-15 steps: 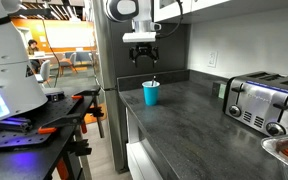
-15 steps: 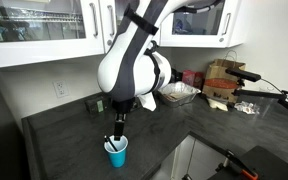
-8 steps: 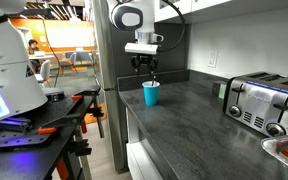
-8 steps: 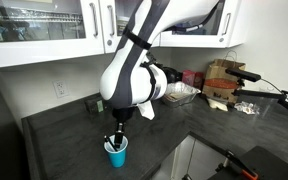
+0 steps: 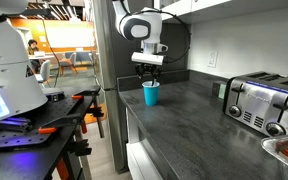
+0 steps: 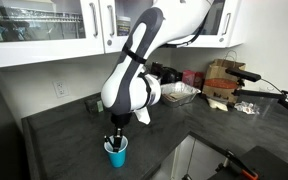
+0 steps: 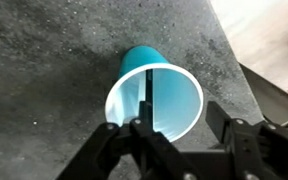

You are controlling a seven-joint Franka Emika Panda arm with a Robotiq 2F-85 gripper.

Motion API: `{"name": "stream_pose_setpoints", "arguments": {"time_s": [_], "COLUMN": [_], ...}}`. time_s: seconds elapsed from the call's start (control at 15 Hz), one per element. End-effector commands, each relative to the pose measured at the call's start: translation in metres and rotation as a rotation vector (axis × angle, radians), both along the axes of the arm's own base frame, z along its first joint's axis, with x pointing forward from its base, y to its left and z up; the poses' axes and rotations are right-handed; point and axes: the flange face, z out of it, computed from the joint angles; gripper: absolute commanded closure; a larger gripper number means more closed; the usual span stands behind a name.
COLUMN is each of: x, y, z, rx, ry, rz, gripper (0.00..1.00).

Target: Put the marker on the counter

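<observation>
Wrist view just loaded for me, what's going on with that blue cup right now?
The robot's gripper hangs just above the blue cup, which stands on the dark counter. The black marker stands inside the cup, leaning on its wall. The fingers look open, with the marker's top end close to one of them, so nothing seems gripped yet. The marker is not yet on the counter.

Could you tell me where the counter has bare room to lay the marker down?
The widest bare stretch of counter lies between the cup and the toaster. In an exterior view there is also bare counter between cup and wall. It is crowded at the far end, around the boxes.
</observation>
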Motion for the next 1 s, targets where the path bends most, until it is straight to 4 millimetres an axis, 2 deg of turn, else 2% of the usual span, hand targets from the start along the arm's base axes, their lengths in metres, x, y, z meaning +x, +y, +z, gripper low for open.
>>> {"name": "stream_pose_setpoints", "arguments": {"time_s": [0.0, 0.27, 0.67, 0.93], "x": [0.01, 0.015, 0.017, 0.024], "y": [0.004, 0.005, 0.008, 0.0], "z": [-0.007, -0.008, 0.003, 0.001], "rx": [0.003, 0.009, 0.038, 0.032], "ry": [0.006, 0.003, -0.006, -0.002], "rz": [-0.015, -0.021, -0.022, -0.051], "gripper": [0.35, 0.53, 0.46, 0.46]}}
